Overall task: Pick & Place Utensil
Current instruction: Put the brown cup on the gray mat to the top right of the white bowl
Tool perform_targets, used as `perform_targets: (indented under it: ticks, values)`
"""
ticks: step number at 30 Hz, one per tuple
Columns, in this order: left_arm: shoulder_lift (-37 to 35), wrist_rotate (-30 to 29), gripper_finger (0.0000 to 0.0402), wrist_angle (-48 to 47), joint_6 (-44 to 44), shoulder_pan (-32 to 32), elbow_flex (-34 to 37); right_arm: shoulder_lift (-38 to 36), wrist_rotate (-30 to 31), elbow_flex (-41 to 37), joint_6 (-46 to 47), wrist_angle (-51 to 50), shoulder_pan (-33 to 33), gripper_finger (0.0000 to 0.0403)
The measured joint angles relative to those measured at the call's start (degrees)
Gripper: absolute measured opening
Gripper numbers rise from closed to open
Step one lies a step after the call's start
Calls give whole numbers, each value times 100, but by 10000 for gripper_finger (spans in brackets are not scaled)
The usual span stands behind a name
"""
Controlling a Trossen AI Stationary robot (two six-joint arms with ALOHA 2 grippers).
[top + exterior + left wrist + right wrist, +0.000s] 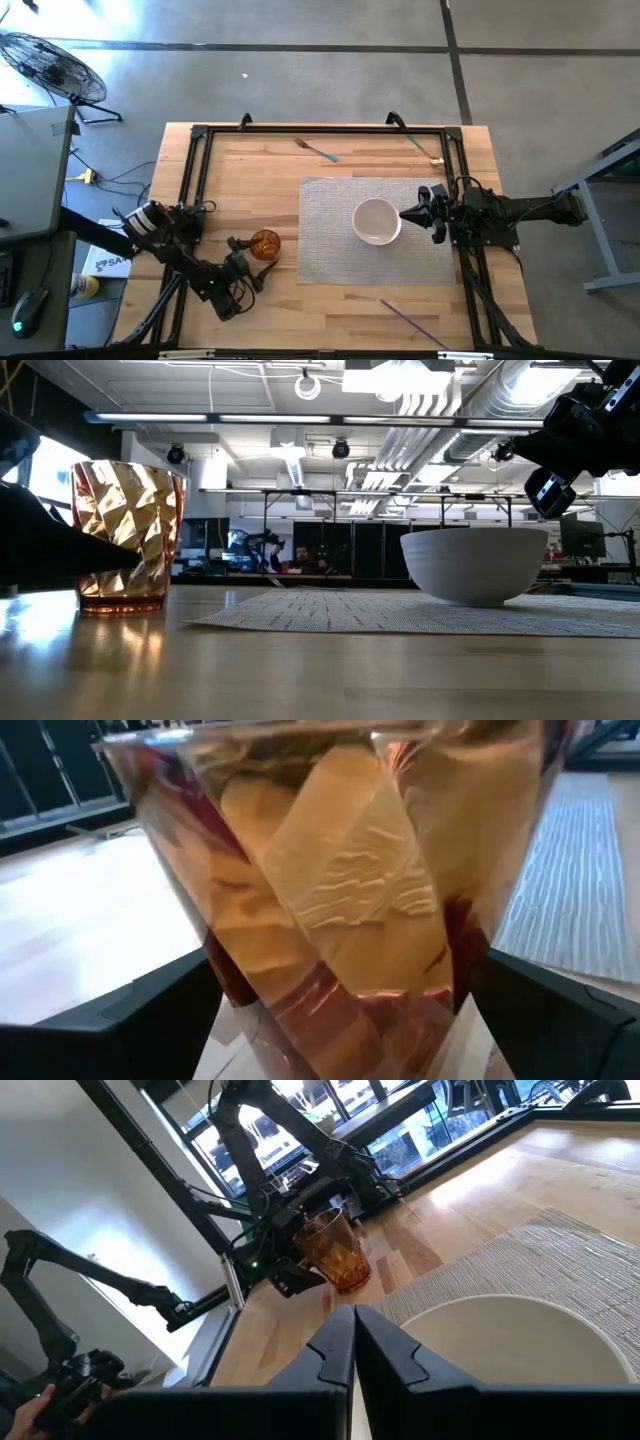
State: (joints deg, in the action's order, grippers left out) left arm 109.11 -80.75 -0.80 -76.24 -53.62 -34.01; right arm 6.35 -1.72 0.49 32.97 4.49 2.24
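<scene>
An amber faceted cup (pixel 265 243) stands upright on the bare wood, left of the woven placemat (pixel 330 255). My left gripper (pixel 248 258) reaches it from the near left and is open around it; the cup (pixel 340 890) fills the left wrist view. A white bowl (pixel 377 221) sits on the placemat. My right gripper (pixel 407 214) hovers shut over the bowl's right rim (pixel 500 1305), touching nothing. A fork (pixel 315 149), a gold utensil (pixel 428 150) and a purple utensil (pixel 410 320) lie on the table. My left gripper has the amber cup's lower wall (pixel 225 975) between its two fingers (pixel 140 1020), one on each side near the base. The fingers come level from the table's near-left side. The cup stands upright with its base (pixel 122 606) on the table.
A black frame (pixel 190 200) runs along the table's left, far and right edges. The fork lies near the far edge, the gold utensil at the far right corner, the purple one by the near edge. Bare wood lies between the cup and the far edge.
</scene>
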Motion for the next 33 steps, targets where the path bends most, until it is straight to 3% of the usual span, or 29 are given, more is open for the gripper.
perform_targets:
  ticks: [6, 15, 21, 29, 33]
  values:
    - [55, -35, 400, 258, 190, 213, -1, 0, 0, 2, 0, 0, 0, 5]
    - [55, 83, 400, 1167, 1200, 556, -4, 2, 0, 1, 0, 0, 0, 5]
    - [53, 545, 398, 1407, 1308, 832, -10, 2, 0, 0, 0, 0, 0, 5]
    - [53, 539, 342, 1440, 1420, 861, -127, 1, 0, 1, 0, 0, 1, 5]
    - [38, 693, 342, 1438, 1452, 863, -190, 0, 0, 1, 0, 0, 0, 5]
